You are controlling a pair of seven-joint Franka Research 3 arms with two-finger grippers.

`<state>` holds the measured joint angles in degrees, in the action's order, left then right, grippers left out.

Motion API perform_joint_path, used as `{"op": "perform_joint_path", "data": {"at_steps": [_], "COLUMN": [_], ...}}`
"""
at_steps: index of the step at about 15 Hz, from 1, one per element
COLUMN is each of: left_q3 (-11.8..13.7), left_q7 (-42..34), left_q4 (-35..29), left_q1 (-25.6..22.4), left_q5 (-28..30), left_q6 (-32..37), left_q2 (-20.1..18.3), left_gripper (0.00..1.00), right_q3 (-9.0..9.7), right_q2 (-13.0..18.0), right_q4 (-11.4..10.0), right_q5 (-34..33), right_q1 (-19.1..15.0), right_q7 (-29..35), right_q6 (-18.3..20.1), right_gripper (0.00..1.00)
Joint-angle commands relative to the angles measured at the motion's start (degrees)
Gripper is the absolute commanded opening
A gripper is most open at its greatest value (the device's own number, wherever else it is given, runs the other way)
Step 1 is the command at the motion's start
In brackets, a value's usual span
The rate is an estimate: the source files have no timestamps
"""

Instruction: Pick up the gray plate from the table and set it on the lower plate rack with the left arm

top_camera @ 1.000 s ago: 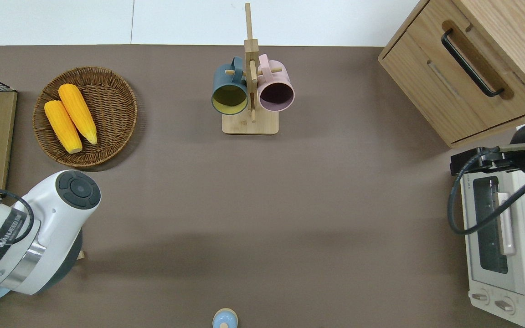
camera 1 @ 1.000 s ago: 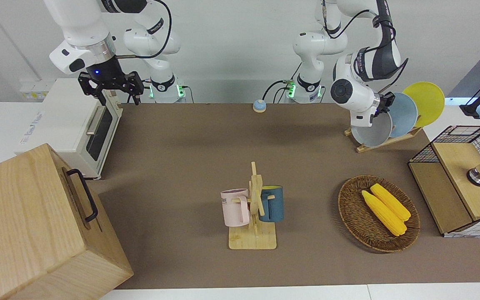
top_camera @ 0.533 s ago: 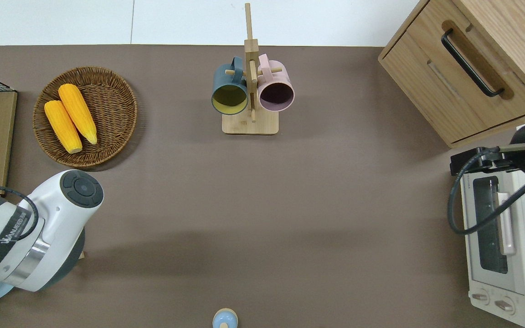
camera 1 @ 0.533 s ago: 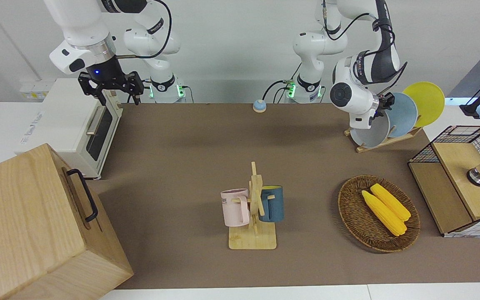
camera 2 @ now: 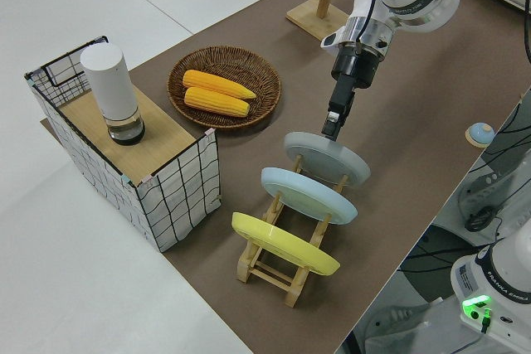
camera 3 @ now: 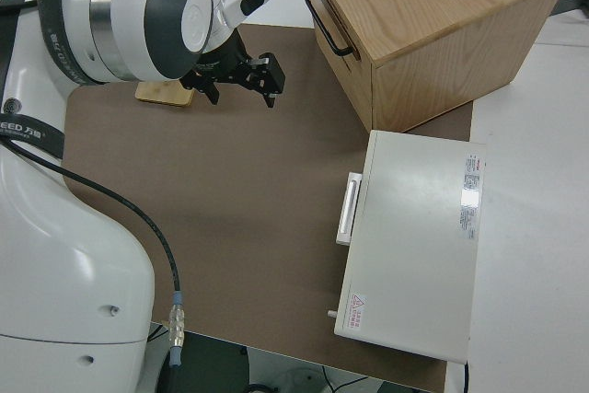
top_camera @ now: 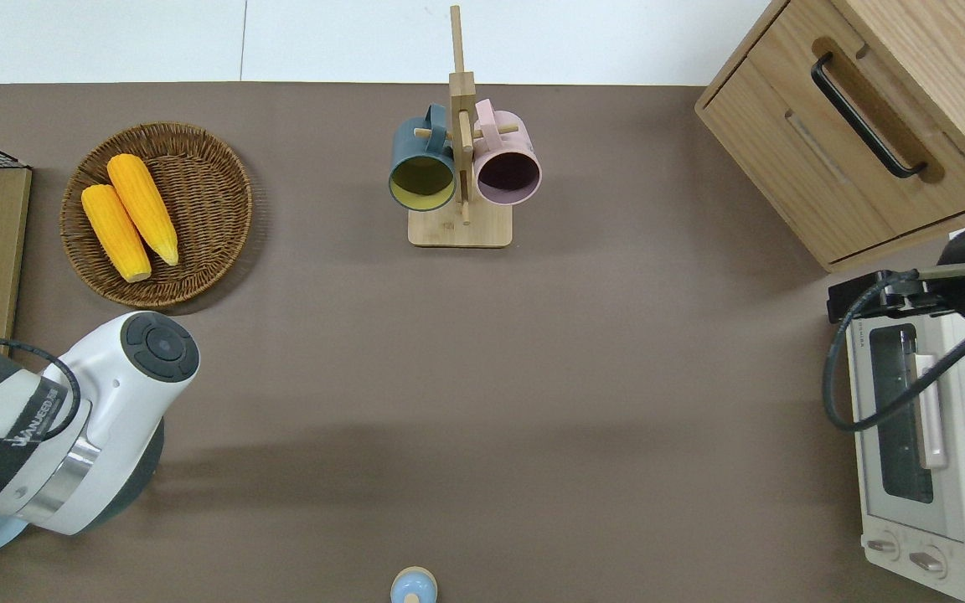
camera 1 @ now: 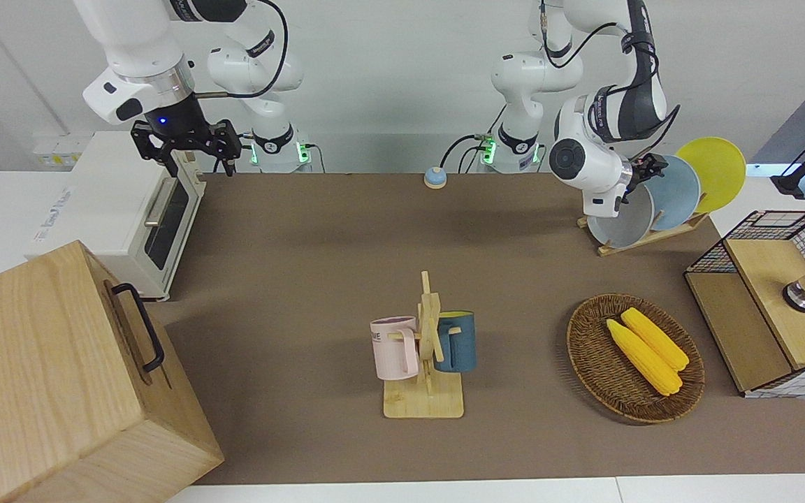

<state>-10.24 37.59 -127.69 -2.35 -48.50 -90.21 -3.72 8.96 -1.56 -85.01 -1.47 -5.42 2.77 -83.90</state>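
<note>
Gray plate [camera 2: 328,158]: stands tilted in the lower plate rack [camera 2: 290,263], in the slot farthest from the yellow plate [camera 2: 284,244], with the light blue plate [camera 2: 309,195] between them.
Left pincer [camera 2: 331,124]: directly above the gray plate's upper rim, fingertips at or touching the edge; whether it grips or has let go, I cannot tell.
Handling: looks stiff, smooth and light, probably ceramic or melamine, so slippery and liable to chip. The raised rim at the top edge, just under the pincer, is the only sensible hold.
Change from a second ago: the left arm's wrist has barely moved; plate and rack have not shifted.
Right pincer [camera 1: 186,143]: parked, jaws spread wide, holding nothing.
</note>
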Motion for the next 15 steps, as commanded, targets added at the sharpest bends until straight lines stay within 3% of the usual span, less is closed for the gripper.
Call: {"op": "perform_joint_path", "data": {"at_steps": [1,4,8,15], "left_q3": [-0.13,-0.48,-0.48,-0.40], "left_q7": [-0.85,-2.60,-11.64,-21.04], "left_q4": [2.87,7.87,16.22,29.31], "left_q1": [0.77,0.77,0.68,0.33], "left_q5": [-0.02,5.32,14.99,30.02], "left_q6": [0.56,0.65,0.65,0.65], "left_q2": [-0.06,0.03,0.12,1.96], "left_gripper": [1.00,1.00,1.00,1.00], "right_q3": [-0.34,-0.34,-0.34,-0.34], "right_q2": [-0.02,-0.02,-0.02,-0.02], "right_q4": [0.37,0.37,0.37,0.37], "right_q5": [0.15,0.15,0.15,0.15], "right_q1": [0.41,0.41,0.41,0.41], "right_q7": [0.22,0.22,0.22,0.22], "right_q6": [0.14,0.05,0.14,0.05], "right_gripper": [0.983,0.983,0.983,0.983]}}
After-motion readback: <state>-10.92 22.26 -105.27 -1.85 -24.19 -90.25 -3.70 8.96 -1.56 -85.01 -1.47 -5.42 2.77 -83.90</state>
